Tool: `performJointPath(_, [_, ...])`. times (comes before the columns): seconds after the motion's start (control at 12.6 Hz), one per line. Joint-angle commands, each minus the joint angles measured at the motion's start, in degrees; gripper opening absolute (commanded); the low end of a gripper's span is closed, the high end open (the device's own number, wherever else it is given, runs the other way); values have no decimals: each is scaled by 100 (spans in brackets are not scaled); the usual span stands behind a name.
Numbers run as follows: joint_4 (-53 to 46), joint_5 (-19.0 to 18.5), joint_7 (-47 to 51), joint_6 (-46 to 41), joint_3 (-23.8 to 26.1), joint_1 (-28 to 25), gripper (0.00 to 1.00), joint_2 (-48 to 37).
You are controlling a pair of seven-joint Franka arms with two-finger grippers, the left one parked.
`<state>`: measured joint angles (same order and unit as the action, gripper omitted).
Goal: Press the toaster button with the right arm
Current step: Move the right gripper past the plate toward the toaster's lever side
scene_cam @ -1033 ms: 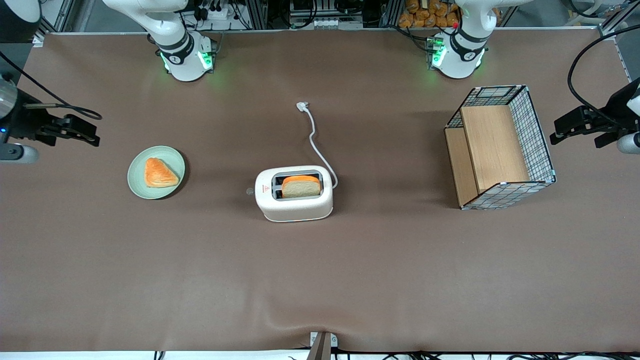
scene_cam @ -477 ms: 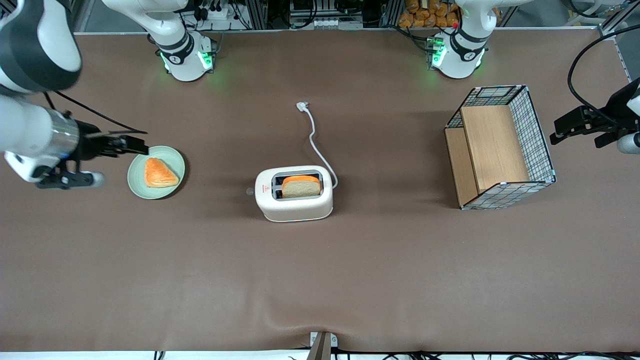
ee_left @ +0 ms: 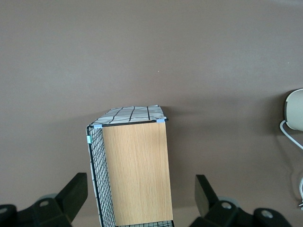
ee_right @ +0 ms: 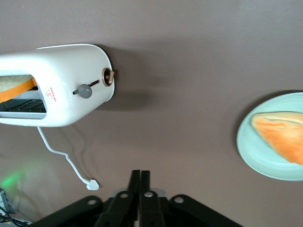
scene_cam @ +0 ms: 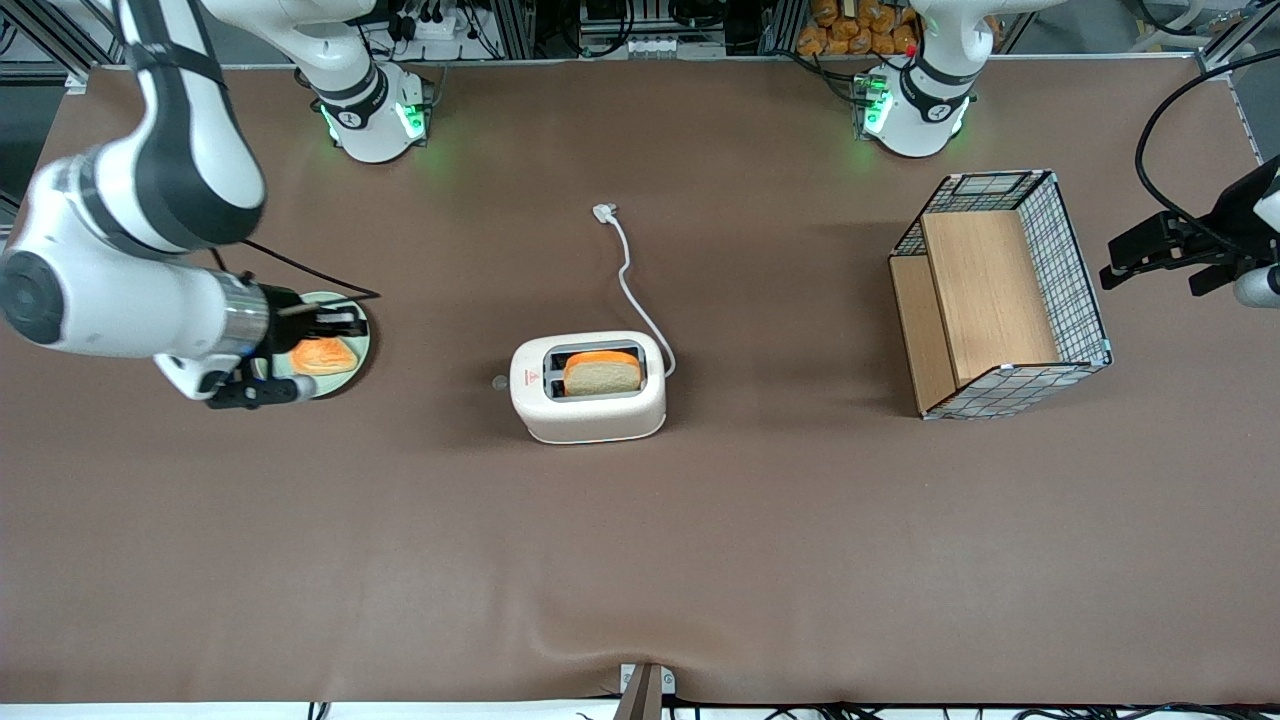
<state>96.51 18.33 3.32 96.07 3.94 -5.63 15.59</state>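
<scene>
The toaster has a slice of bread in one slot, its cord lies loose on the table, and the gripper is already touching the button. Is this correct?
Not quite. The gripper is not touching the button: in the front view it hangs over the plate, well apart from the toaster. The bread slice in one slot and the loose cord are as you say.

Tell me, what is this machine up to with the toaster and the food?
The right arm is out over the table, its gripper, fingers shut, above the green plate that holds a pastry. It is heading for the toaster, which has a bread slice in one slot. The small grey button sticks out of the toaster's narrow end and has not been touched yet.
</scene>
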Motion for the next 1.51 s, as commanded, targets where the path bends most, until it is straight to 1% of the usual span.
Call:
performJointPath(0.0, [78, 660, 20, 280, -25, -148, 0, 233])
performJointPath(0.08, [104, 942, 2, 429, -25, -192, 0, 373])
performJointPath(0.32, [122, 1085, -59, 939, -16, -455, 0, 541])
performJointPath(0.4, [174, 1250, -146, 1071, -7, -465, 0, 594])
performJointPath(0.56, [542, 1856, -960, 1360, -7, -413, 0, 560])
performJointPath(0.64, [709, 2015, -1269, 1510, -7, -395, 0, 525])
performJointPath(0.71, [815, 2069, -1420, 1668, -7, -403, 0, 516])
performJointPath(0.95, [939, 2122, -1387, 1942, 2, -465, 0, 524])
performJointPath(1.11, [1141, 2542, -1352, 2178, 2, -491, 0, 516])
performJointPath(1.19, [1211, 2579, -1317, 2371, 2, -561, 0, 507])
performJointPath(1.35, [1212, 2579, -704, 2644, 10, -754, 0, 507])
performJointPath(1.43, [1212, 2579, -684, 2715, 10, -807, 0, 515])
